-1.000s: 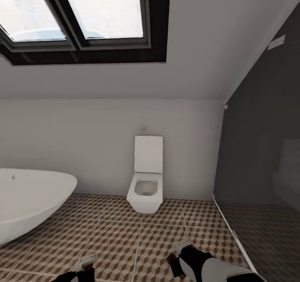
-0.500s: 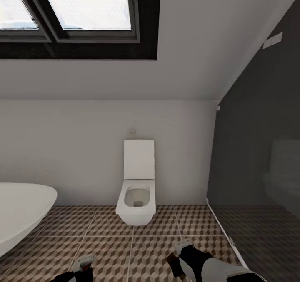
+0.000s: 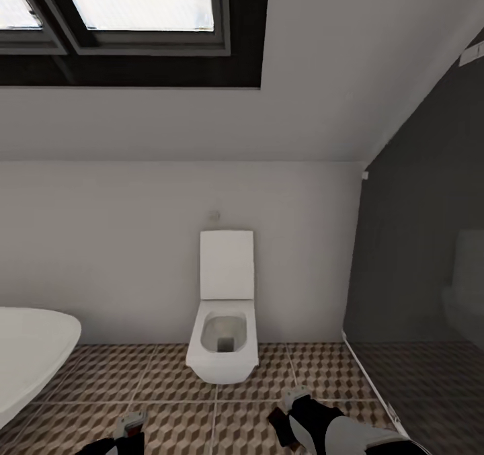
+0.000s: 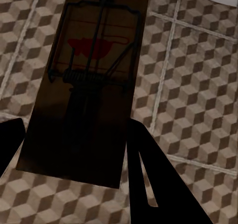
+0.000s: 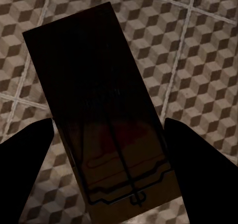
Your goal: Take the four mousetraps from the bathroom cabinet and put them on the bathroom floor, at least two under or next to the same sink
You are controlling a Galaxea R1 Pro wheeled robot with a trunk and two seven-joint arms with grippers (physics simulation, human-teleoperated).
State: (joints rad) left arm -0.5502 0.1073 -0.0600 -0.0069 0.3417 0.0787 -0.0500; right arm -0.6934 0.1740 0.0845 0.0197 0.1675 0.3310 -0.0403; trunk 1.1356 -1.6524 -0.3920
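My left gripper (image 4: 74, 147) is shut on a dark-brown mousetrap (image 4: 91, 70), its wire spring and red mark facing the camera, above the cube-patterned bathroom floor (image 4: 198, 85). A second mousetrap (image 5: 99, 100) is clamped between the dark fingers of my right gripper (image 5: 111, 152), also over the tiles (image 5: 208, 60). In the head view both grippers sit at the lower edge, left (image 3: 131, 428) and right (image 3: 289, 411), low over the floor (image 3: 168, 381). The cabinet and the sink are out of view.
A white toilet (image 3: 224, 334) stands against the white back wall straight ahead. The white oval bathtub (image 3: 30, 354) reaches in from the left. A dark glass partition (image 3: 417, 273) closes off the right side. A skylight (image 3: 134, 5) sits in the sloped ceiling.
The head view has shifted: the toilet now sits lower and closer, and the bathtub has slid further out at the left. Both grippers keep their place in the picture.
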